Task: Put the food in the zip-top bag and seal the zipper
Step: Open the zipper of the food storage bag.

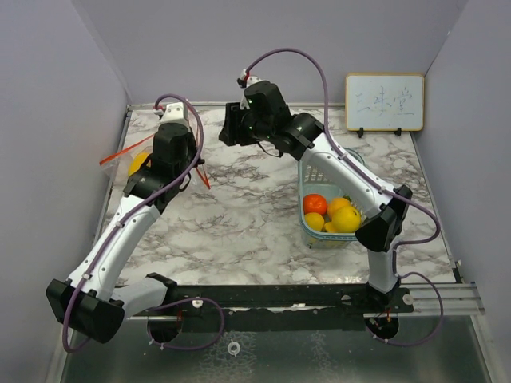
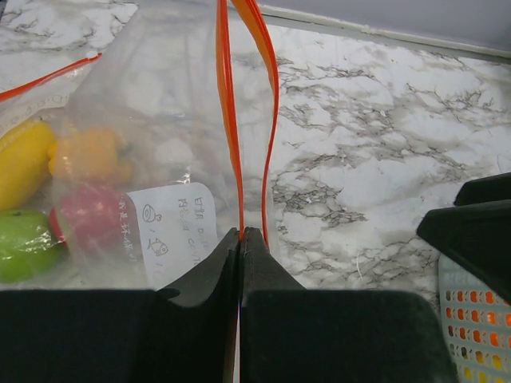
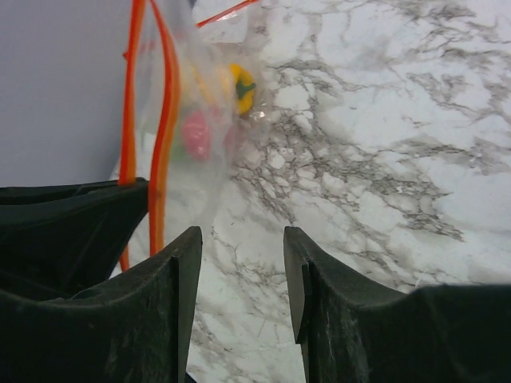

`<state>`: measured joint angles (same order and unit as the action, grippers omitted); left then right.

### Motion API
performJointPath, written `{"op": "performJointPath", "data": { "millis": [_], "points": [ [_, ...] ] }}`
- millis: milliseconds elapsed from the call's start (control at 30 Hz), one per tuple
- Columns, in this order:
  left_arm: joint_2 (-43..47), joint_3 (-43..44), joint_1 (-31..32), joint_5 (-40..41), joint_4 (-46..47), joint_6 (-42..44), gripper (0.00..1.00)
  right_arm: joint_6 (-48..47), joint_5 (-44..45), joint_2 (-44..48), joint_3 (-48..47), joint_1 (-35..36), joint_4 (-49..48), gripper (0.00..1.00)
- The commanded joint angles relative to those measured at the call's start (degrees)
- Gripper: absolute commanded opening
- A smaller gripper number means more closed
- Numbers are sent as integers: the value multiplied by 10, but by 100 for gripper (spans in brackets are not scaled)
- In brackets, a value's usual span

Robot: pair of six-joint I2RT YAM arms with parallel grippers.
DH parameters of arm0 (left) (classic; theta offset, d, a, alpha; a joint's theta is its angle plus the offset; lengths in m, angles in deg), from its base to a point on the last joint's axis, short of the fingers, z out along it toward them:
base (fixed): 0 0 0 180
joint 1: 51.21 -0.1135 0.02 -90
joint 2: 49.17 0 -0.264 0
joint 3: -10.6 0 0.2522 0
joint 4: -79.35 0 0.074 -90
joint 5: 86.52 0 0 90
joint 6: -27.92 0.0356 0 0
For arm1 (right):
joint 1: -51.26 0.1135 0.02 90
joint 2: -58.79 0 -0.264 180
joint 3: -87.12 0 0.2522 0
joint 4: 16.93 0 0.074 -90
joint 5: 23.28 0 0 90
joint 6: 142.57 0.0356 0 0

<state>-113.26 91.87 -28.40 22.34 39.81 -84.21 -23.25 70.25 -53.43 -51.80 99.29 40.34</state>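
Note:
The clear zip-top bag (image 2: pixel 152 120) with an orange zipper (image 2: pixel 230 120) lies at the table's left. Behind it, in a second zip-top bag, are a yellow fruit (image 2: pixel 20 163), an orange one (image 2: pixel 88 155), a red-pink one (image 2: pixel 88 219) and a green one (image 2: pixel 24 243). My left gripper (image 2: pixel 241 233) is shut on one zipper strip; the other strip stands just right of its tips. The bag's mouth is apart. My right gripper (image 3: pixel 239 239) is open and empty above the table, just right of the bag (image 3: pixel 196 120). More fruit, orange (image 1: pixel 314 203) and yellow (image 1: pixel 346 217), lies in the pale green basket (image 1: pixel 315 171).
The basket stands at the right of the marble table (image 1: pixel 255 215). A small whiteboard (image 1: pixel 384 102) leans against the back wall. Grey walls close in the left, back and right sides. The left gripper's body (image 3: pixel 64 223) is close beside my right fingers.

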Motion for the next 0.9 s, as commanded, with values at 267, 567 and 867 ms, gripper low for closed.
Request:
{"op": "performJointPath", "data": {
  "millis": [267, 567, 867],
  "points": [
    [67, -92, 5, -64, 82, -34, 0, 26, -51, -55, -35, 9, -91, 47],
    [88, -124, 5, -92, 126, -60, 0, 40, -51, -80, -25, 9, -104, 47],
    [86, -129, 5, -90, 135, -69, 0, 31, 17, -96, -30, 9, -45, 43]
  ]
}}
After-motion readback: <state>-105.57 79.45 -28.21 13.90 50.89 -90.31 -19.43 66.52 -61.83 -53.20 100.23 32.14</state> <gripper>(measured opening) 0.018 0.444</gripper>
